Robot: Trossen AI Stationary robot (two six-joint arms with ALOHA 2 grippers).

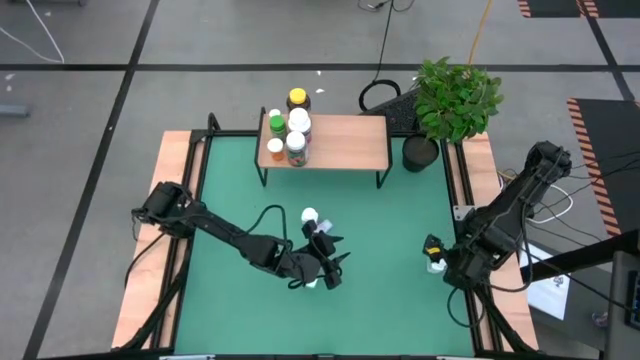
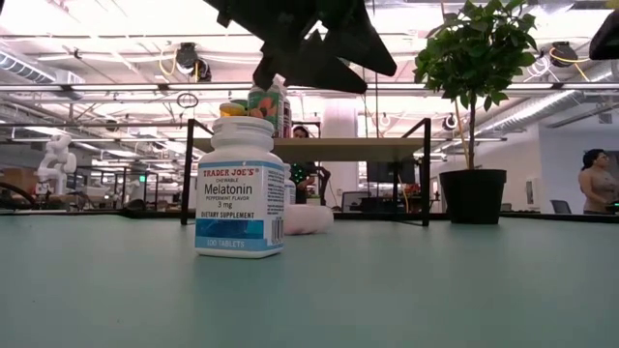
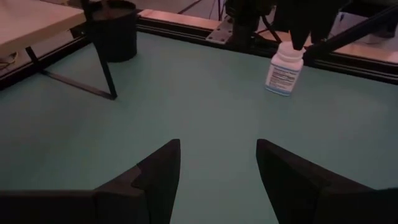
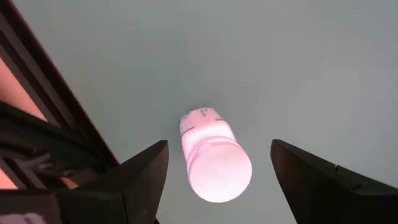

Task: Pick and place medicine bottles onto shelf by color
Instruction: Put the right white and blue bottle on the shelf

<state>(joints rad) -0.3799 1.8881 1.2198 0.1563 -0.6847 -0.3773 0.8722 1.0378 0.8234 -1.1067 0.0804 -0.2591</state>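
The shelf stands at the far side of the green mat, with several medicine bottles upright on its left end. A white bottle stands upright on the mat near the right edge. My right gripper hangs over it, pointing down, open, with one finger on each side of the cap and clear of it. My left gripper is open at mid-table with nothing between its fingers. Below it stands a white Melatonin bottle. Another white bottle lies on its side behind.
A potted plant in a black pot stands just right of the shelf. Wooden side boards border the mat. Bare mat lies between the two grippers. A person shows in the room behind.
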